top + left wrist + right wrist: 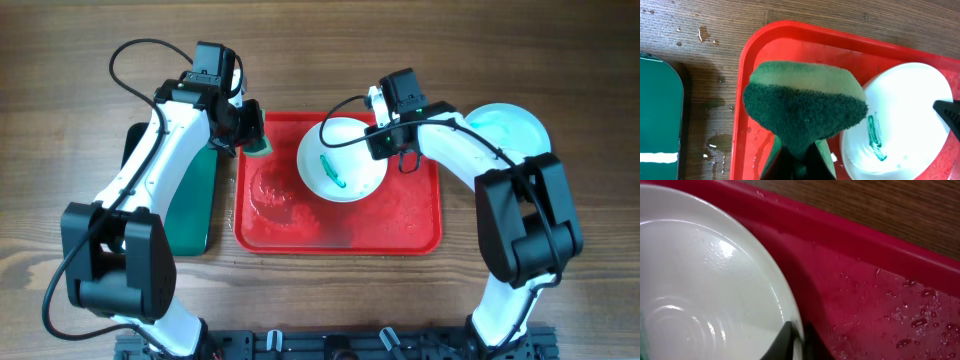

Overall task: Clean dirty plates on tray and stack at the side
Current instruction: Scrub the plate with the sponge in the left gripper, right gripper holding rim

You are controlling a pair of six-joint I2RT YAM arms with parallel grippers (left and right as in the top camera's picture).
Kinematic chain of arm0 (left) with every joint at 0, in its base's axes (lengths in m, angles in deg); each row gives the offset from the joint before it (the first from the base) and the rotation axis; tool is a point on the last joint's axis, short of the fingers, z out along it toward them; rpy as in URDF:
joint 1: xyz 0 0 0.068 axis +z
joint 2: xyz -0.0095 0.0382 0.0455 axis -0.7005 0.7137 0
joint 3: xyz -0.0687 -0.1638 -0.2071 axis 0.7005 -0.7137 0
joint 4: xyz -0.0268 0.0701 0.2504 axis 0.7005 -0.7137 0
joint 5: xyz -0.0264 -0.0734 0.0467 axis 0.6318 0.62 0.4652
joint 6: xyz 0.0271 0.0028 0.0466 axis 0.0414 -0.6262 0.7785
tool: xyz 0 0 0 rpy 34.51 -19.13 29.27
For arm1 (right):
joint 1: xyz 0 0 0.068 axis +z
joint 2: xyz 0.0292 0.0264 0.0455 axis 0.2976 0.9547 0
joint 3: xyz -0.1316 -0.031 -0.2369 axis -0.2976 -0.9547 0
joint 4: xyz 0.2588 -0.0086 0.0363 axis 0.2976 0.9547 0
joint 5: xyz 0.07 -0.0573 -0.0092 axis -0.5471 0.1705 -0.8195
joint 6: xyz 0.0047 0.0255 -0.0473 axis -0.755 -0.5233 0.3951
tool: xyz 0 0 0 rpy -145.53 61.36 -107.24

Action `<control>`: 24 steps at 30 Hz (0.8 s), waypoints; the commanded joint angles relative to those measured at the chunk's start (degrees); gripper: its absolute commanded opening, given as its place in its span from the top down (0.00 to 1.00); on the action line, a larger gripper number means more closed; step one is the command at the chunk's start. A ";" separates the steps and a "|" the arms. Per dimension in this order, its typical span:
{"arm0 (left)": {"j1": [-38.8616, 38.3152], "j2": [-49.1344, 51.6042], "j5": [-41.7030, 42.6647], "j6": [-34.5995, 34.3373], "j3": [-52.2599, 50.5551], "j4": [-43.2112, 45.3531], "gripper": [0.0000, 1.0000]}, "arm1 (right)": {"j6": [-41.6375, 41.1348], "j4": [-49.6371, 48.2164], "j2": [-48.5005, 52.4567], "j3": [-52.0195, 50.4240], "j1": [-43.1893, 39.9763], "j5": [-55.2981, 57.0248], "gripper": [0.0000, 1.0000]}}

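White plate [338,155] pinched by right claw [381,137]

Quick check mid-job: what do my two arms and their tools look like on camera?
The left arm and right arm match: smooth white rounded link shells joined by bulky black joint blocks. A thin black cable loops loose off each, one above the left arm, one beside the right wrist. The left tool and right tool are black, with dark fingers.

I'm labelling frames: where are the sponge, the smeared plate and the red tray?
sponge [805,112], left wrist view, dark scouring face.
smeared plate [348,155], overhead view, white inside.
red tray [400,222], overhead view, bare wet floor.
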 commanded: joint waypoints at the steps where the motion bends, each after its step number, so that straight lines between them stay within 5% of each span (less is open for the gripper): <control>1: -0.44 -0.92 -0.33 -0.33 0.31 0.15 0.96 | -9.66 2.56 1.22 0.33 0.02 -6.67 0.96; 6: -2.34 -0.44 -0.33 -0.31 -0.52 0.35 0.96 | -29.92 8.79 1.22 0.31 0.26 -10.21 0.96; 24: -11.82 14.97 -8.44 3.26 -1.64 4.90 0.96 | -31.06 7.80 1.25 0.20 4.74 -10.47 0.96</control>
